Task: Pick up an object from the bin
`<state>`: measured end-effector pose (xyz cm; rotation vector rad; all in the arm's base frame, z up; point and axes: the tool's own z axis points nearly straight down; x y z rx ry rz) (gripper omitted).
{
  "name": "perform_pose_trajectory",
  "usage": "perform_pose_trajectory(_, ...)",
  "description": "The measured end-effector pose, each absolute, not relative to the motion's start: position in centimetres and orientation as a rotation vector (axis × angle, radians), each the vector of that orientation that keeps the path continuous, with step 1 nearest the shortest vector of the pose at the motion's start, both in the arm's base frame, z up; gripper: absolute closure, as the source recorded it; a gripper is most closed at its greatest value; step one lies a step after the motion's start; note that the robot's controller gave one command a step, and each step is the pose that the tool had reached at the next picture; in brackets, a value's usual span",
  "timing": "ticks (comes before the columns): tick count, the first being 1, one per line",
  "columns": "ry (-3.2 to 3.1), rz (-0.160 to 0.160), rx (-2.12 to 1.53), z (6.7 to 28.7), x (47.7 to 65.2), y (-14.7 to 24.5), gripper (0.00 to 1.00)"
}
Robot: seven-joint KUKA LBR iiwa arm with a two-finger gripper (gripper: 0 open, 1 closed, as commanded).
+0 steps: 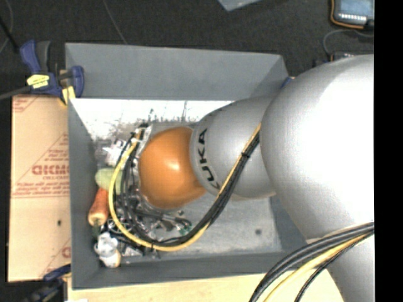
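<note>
My gripper [137, 211] shows as dark metal parts under the arm's orange cover, low in the left half of the bin. Just to its left an orange carrot-shaped thing [97, 207] lies along the left wall. Above that sits a pale yellow-green thing [104, 178]. A white crumpled thing [107, 248] lies in the front left corner, below the gripper. A small green piece [183, 229] peeks out to the gripper's right.
The arm and its orange cover hang over the middle of the bin and hide what lies beneath. Yellow and black cables loop round the gripper. A silvery white thing [114, 150] lies near the back left wall. Bare floor shows at the front right.
</note>
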<state>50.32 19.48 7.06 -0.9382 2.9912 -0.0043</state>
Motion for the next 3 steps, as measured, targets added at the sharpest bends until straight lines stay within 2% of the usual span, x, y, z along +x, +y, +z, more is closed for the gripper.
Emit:
perform_pose_trajectory(1, 3.012, 0.001, -0.874, 7.11, 49.97, 18.77, 0.00)
perform_pose_trajectory(2, 2.992, -0.018, -0.928, 7.28, 50.70, 18.87, 1.00)
perform_pose_trajectory(3, 2.993, -0.018, -0.925, 7.29, 50.70, 18.86, 1.00)
